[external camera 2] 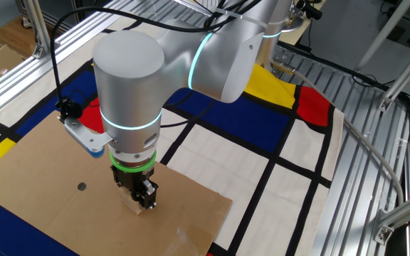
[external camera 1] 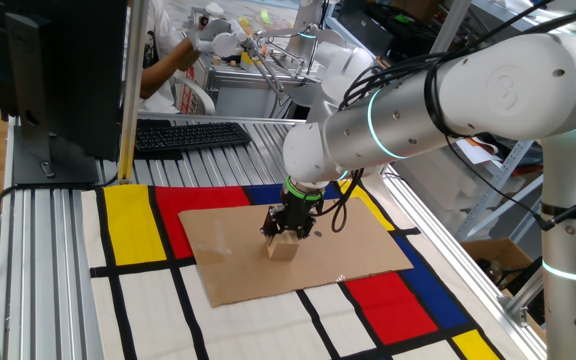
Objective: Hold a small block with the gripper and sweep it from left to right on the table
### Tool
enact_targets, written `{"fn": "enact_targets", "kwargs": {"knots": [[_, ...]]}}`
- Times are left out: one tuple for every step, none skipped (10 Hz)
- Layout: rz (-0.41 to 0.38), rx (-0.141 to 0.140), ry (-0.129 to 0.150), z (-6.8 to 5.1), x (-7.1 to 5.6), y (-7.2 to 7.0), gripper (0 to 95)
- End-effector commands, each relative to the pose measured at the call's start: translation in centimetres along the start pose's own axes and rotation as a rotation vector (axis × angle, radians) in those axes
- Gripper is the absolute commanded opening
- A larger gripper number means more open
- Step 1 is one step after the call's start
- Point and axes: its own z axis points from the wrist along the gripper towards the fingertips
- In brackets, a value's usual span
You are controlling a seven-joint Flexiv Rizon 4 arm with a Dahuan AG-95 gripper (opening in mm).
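A small light tan wooden block (external camera 1: 283, 248) rests on the brown cardboard sheet (external camera 1: 238, 265) of the table. My black gripper (external camera 1: 286, 234) with its green ring points straight down and is shut on the block's top. In the other fixed view the gripper (external camera 2: 140, 201) covers most of the small block (external camera 2: 135, 207); only a pale sliver shows under the fingers, near the middle of the cardboard (external camera 2: 55, 192). The thick white and silver arm (external camera 2: 184, 57) arches over the red, yellow, blue and white mat (external camera 2: 262, 163).
A black keyboard (external camera 1: 183, 135) and a dark monitor (external camera 1: 63, 70) stand at the back left on the aluminium slats (external camera 1: 43, 240). A person (external camera 1: 173, 55) works behind the table. A cable (external camera 2: 105, 121) loops off the wrist. Frame rails (external camera 2: 376, 107) run along the table's sides.
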Motion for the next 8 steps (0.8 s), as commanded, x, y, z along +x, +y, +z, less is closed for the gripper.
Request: {"fn": "enact_targets", "kwargs": {"knots": [[0.001,0.001,0.000,0.01,0.00,0.01,0.0],[0.001,0.001,0.000,0.03,0.00,0.02,0.0],[0.000,0.000,0.000,0.05,-0.01,0.02,0.0],[0.002,-0.005,-0.001,0.08,-0.01,0.04,0.0],[0.002,-0.005,-0.001,0.09,-0.01,0.05,0.0],[0.002,-0.008,0.000,0.10,-0.01,0.06,0.0],[0.003,-0.009,-0.002,0.11,-0.01,0.06,0.0],[0.002,-0.010,-0.003,0.12,-0.01,0.07,0.0]]}}
